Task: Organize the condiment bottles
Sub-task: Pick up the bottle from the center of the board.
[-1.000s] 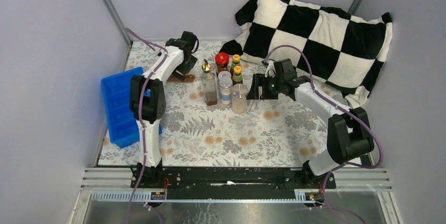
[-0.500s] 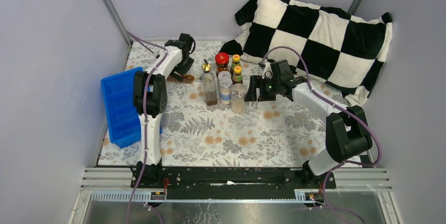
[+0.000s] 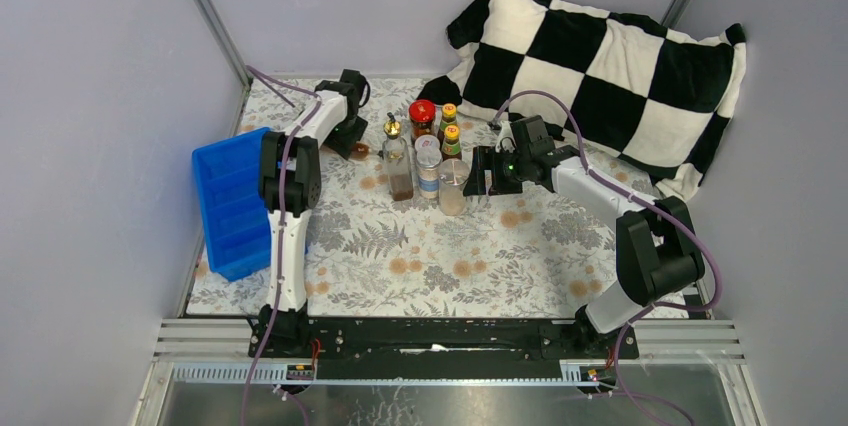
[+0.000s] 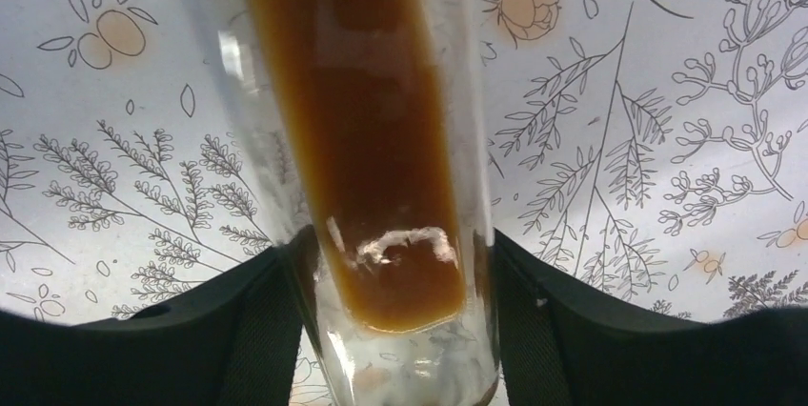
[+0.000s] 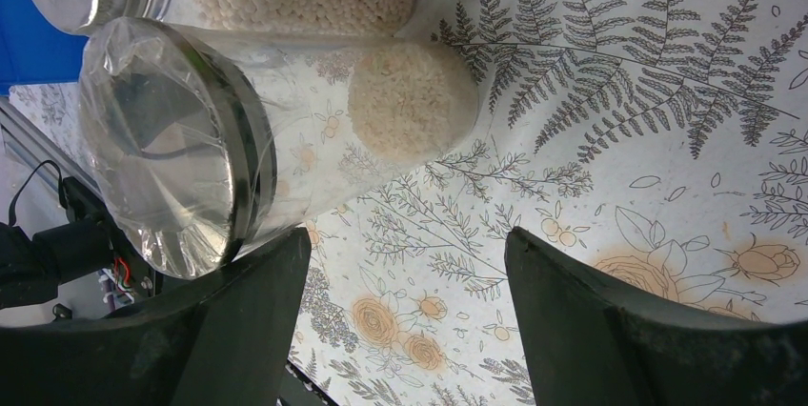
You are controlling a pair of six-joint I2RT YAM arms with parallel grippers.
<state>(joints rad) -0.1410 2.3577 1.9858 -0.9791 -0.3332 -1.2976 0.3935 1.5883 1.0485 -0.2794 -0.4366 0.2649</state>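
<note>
My left gripper (image 3: 354, 142) is at the back left of the table, closing on a clear bottle of brown liquid (image 4: 372, 139); its fingers (image 4: 257, 301) are at both sides near the bottle's base, and its spout is hidden. In the middle stands a cluster: a gold-spouted clear bottle (image 3: 398, 166), a red-lidded jar (image 3: 422, 114), two yellow-capped dark bottles (image 3: 449, 113) (image 3: 452, 138), and two silver-lidded shakers (image 3: 428, 161) (image 3: 453, 186). My right gripper (image 3: 481, 172) is open, just right of the nearer shaker (image 5: 286, 130), which holds white grains. Its left finger (image 5: 238, 330) is close to the shaker's lid.
A blue divided tray (image 3: 230, 201) lies along the left edge of the table. A black-and-white checked pillow (image 3: 600, 66) fills the back right corner. Grey walls close in the left, back and right sides.
My left gripper has come down toward the table. My right gripper has hardly moved.
</note>
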